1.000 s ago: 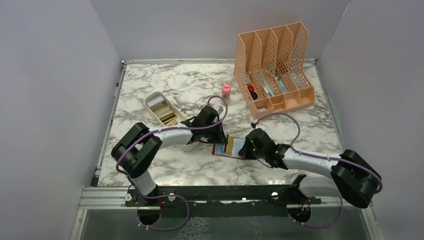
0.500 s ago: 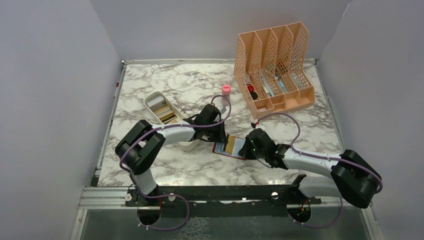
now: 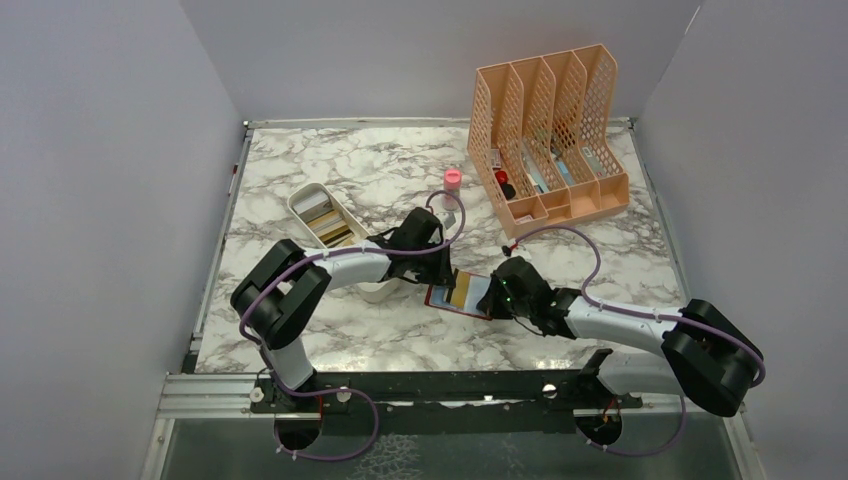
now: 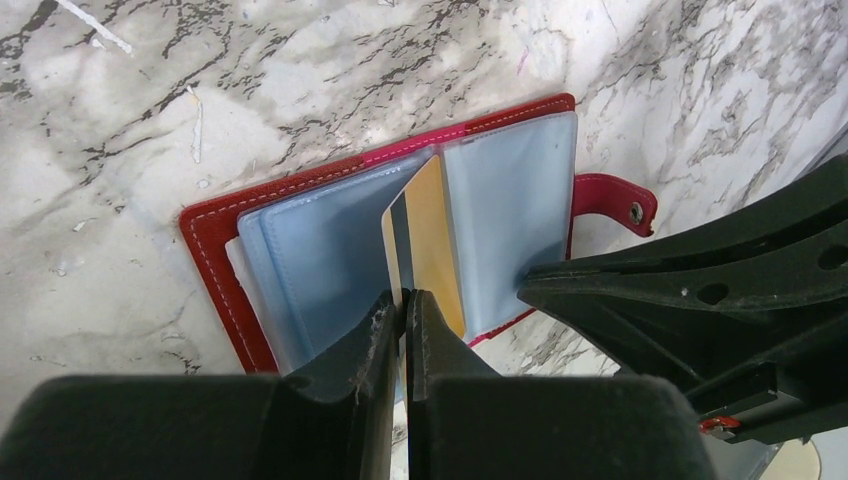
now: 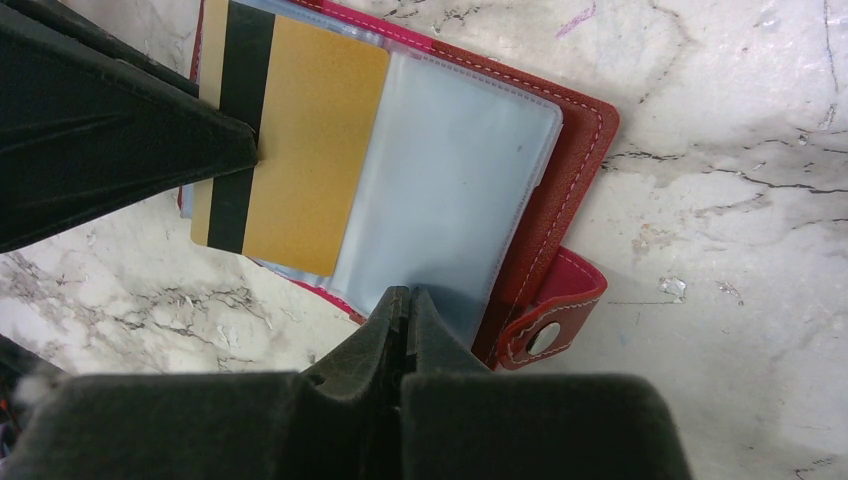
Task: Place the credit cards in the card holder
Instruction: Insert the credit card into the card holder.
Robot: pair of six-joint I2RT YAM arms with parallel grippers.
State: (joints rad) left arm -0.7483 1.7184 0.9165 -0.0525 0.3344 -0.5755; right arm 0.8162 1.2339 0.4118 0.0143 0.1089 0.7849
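Card [image 4: 428,235] in left gripper [image 4: 403,300] over holder [image 4: 300,260]

The top camera sits high above and behind the arm bases [image 3: 290,378], tilted down and forward, far enough back to take in the whole tabletop [image 3: 300,340]. The left wrist camera looks down along the left fingers [image 4: 365,340] from very close, so the open card holder [image 4: 215,260] and the gold card [image 4: 435,240] fill its view. The right wrist camera looks down past the right fingers [image 5: 380,330], equally close, and faces the same holder from the opposite side. Both wrist views share the holder, the card and each other's fingers. The top view shows that spot small, near the tabletop's middle.
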